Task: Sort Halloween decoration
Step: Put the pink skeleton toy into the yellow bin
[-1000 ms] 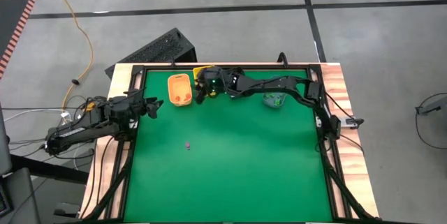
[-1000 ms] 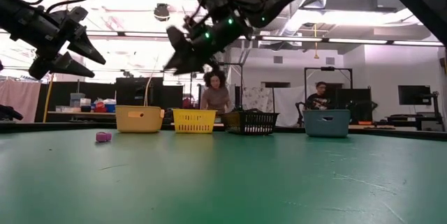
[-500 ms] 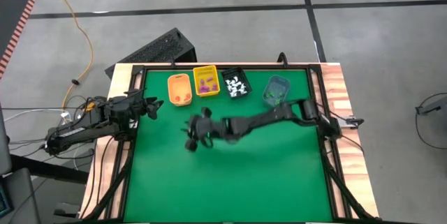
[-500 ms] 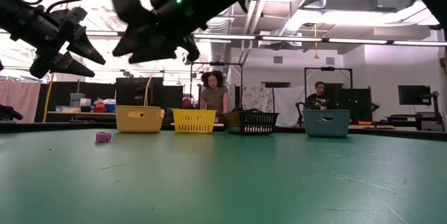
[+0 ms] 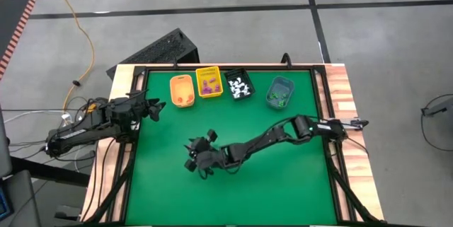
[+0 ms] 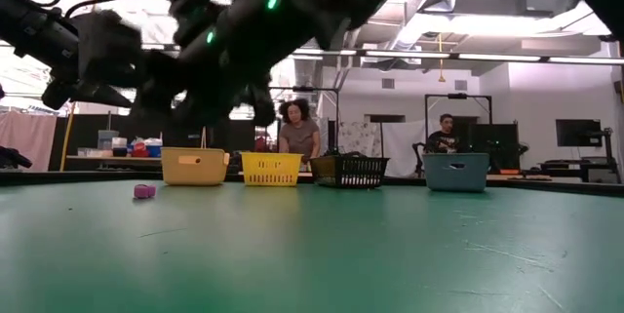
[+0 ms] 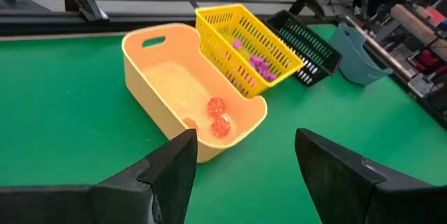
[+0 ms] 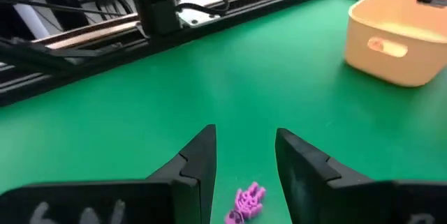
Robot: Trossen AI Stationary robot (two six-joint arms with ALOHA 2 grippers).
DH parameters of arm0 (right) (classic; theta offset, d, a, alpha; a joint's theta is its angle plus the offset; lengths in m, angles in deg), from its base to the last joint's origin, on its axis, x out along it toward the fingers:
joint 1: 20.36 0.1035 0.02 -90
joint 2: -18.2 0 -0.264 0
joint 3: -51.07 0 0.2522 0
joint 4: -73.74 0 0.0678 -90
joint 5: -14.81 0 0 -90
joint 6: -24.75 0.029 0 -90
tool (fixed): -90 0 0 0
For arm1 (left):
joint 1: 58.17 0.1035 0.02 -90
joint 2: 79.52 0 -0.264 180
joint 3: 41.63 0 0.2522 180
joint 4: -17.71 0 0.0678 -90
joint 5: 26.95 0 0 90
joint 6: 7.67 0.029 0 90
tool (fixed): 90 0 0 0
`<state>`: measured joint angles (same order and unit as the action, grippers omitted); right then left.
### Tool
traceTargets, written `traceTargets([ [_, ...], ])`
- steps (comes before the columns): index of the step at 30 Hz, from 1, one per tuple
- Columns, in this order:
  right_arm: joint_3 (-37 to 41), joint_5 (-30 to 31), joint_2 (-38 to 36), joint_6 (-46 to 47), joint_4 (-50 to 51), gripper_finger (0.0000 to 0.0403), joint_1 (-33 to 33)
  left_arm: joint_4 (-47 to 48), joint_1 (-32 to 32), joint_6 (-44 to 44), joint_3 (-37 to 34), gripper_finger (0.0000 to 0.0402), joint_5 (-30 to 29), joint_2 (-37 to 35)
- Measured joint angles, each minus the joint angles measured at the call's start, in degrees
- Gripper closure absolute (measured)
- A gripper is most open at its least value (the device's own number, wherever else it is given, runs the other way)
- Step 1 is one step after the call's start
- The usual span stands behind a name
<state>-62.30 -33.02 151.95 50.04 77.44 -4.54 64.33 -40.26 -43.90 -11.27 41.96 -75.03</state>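
Note:
One purple trinket [image 8: 246, 202] lies on the green mat, also seen in the low view [image 6: 144, 191]. My right gripper [image 8: 244, 151] is open and hovers over it, one finger on each side and clear of it, left of the table's middle [image 5: 190, 155]. My left gripper [image 7: 244, 147] is open and waits in the air at the left edge [image 5: 152, 107], facing the orange bin [image 7: 188, 91]. That bin holds orange-red trinkets [image 7: 216, 116]. The yellow bin [image 7: 244, 42] holds purple trinkets [image 7: 258, 63].
Four small bins stand in a row at the far edge: orange [image 5: 182, 91], yellow [image 5: 208, 82], black [image 5: 239, 84] with white trinkets, blue-grey [image 5: 280, 91] with green ones. A black frame [image 5: 134, 135] borders the mat. People show in the room beyond the table [image 6: 300, 128].
My right arm has swung from above the yellow bin at the far edge toward the near side and the left, coming down over the purple trinket on the mat. The trinket has stayed where it was.

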Motion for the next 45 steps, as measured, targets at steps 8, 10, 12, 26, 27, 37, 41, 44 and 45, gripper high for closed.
traceTargets([
  [8,-9.0,-0.2,9.5,0.6,0.5,0.0262,0.3,0.2,0.0,-1.1,0.0,0.017,0.6,0.0],
  [10,-11.0,0.3,11.0,0.7,1.3,0.0262,0.4,0.2,0.0,-1.4,0.0,0.017,0.9,0.0],
  [12,-11.9,1.8,11.8,0.8,2.5,0.0262,0.7,0.2,0.0,-1.0,0.0,0.017,1.4,0.0],
  [26,-12.0,8.9,10.9,2.7,5.3,0.0281,1.9,0.2,0.0,-0.7,0.0,0.017,2.4,0.0],
  [27,-11.9,8.9,11.1,4.1,6.8,0.0281,1.8,0.2,0.0,-0.7,0.0,0.017,2.4,0.0],
  [37,-11.6,4.1,11.8,11.4,10.1,0.0281,0.5,0.2,0.0,-0.6,0.0,0.017,2.3,0.0],
  [41,-11.6,4.2,11.8,12.3,11.1,0.0281,0.5,0.2,0.0,-0.6,0.0,0.017,1.3,0.0],
  [44,-11.6,4.2,11.7,15.5,14.4,0.0281,0.5,0.2,0.0,-0.7,0.0,0.017,0.8,0.0],
  [45,-11.6,4.2,11.6,16.4,15.6,0.0281,0.5,0.2,0.0,-0.9,0.0,0.017,0.8,0.0],
])
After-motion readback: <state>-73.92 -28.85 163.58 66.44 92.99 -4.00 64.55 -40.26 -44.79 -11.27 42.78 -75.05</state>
